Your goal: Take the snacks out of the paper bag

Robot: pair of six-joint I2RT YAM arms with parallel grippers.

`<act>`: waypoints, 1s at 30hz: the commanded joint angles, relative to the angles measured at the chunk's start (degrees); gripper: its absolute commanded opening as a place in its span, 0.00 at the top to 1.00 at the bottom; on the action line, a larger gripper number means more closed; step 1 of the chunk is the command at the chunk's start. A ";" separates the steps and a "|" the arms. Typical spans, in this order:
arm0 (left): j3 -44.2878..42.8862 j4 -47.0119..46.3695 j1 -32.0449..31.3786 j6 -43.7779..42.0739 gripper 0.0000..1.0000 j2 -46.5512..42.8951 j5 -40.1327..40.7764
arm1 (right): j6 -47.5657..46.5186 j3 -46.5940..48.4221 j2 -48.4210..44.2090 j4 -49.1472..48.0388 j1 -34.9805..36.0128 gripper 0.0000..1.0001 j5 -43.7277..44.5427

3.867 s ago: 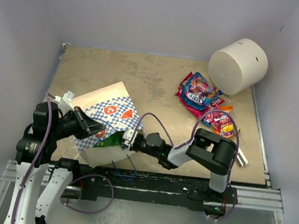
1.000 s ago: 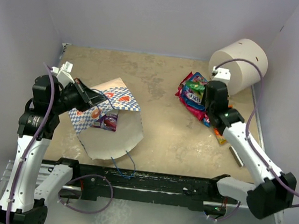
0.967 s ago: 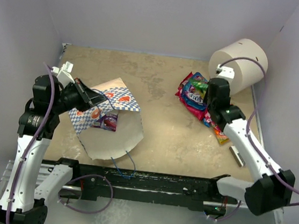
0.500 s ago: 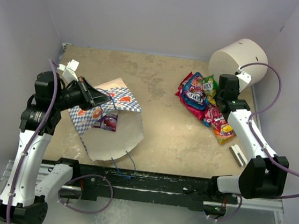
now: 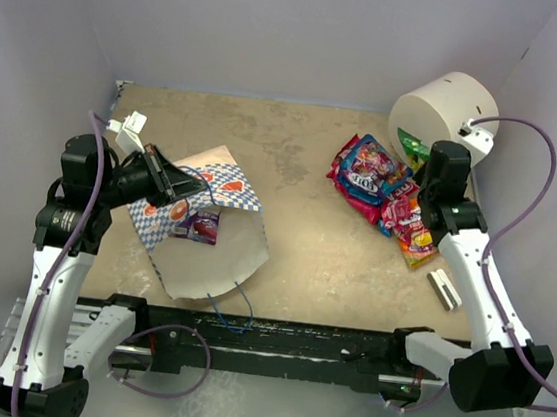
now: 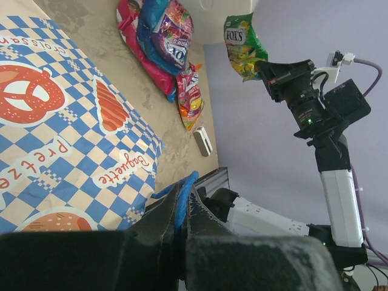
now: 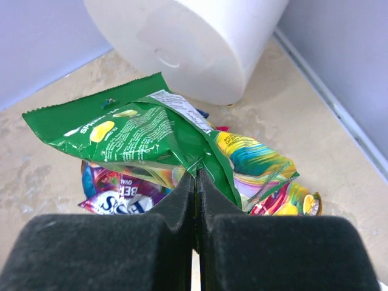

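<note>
The blue-and-white checkered paper bag (image 5: 223,184) lies on its side at the left, its cream mouth facing the near edge. My left gripper (image 5: 168,182) is shut on the bag's blue cord handle (image 6: 185,193) and holds that side up. A purple snack packet (image 5: 199,225) shows at the bag's mouth. My right gripper (image 7: 196,177) is shut on a green snack packet (image 7: 124,132), which hangs over the pile of snacks (image 5: 371,175) at the back right. In the top view the green packet (image 5: 411,143) sits against the white cylinder.
A big white cylinder (image 5: 445,121) lies on its side in the back right corner, just behind the right gripper. A small pale block (image 5: 446,288) rests near the right wall. Walls close in the table on three sides.
My right arm has carried the green packet right and back, from over the pile's left part to beside the white cylinder. The left arm and the bag have barely moved.
</note>
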State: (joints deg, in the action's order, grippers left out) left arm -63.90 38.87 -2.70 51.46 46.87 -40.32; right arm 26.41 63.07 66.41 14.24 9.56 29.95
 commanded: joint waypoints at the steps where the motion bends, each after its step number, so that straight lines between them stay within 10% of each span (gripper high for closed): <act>1: -1.66 -1.25 -0.03 0.39 1.00 -0.29 -0.93 | -2.81 0.30 0.97 -3.28 -0.50 1.00 5.91; 16: 0.84 -13.27 -0.11 11.41 1.00 1.57 -7.32 | 8.62 -1.30 13.04 -5.72 -0.51 0.98 -6.27; 30: 3.01 -4.34 -0.11 5.39 1.00 -1.52 -5.21 | -2.30 -4.30 8.59 -4.09 -0.51 0.39 -13.99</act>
State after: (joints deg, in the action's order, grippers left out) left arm -60.99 32.14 -2.70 60.20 46.61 -46.15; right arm 30.61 57.82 80.44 10.24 9.15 17.72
